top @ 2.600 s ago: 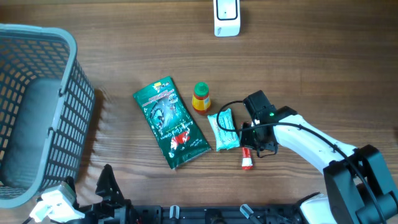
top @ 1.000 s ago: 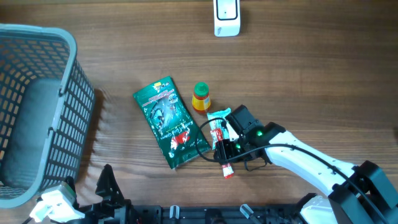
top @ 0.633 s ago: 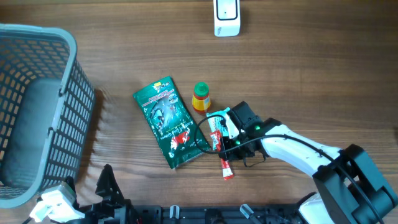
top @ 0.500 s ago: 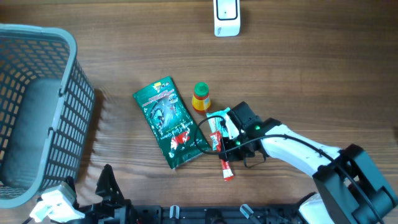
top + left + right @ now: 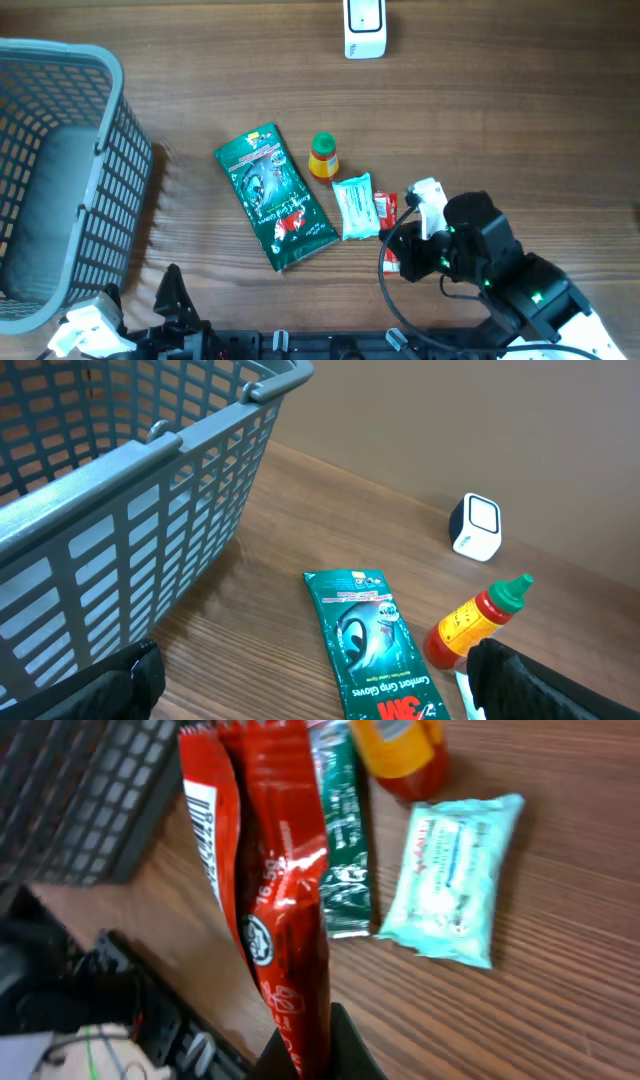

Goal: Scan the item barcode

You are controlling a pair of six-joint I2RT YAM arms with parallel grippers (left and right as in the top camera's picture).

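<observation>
The wooden tabletop (image 5: pixel 500 120) carries a grey plastic basket (image 5: pixel 125 190) at its left side and a white scanner (image 5: pixel 364 28) at the far edge. Near the middle lie a flat green packet (image 5: pixel 275 197) and a pale teal pack (image 5: pixel 355 207). A small orange bottle with a green cap (image 5: pixel 323 156) is just beside both.

I work over a wooden surface (image 5: pixel 520 120): warm brown boards with darker grain running side to side, matte, evenly lit, with only soft shadows. From my left wrist, a plain, smooth beige wall (image 5: pixel 480 420) shows beyond the far edge, meeting the wood in a straight line.
</observation>
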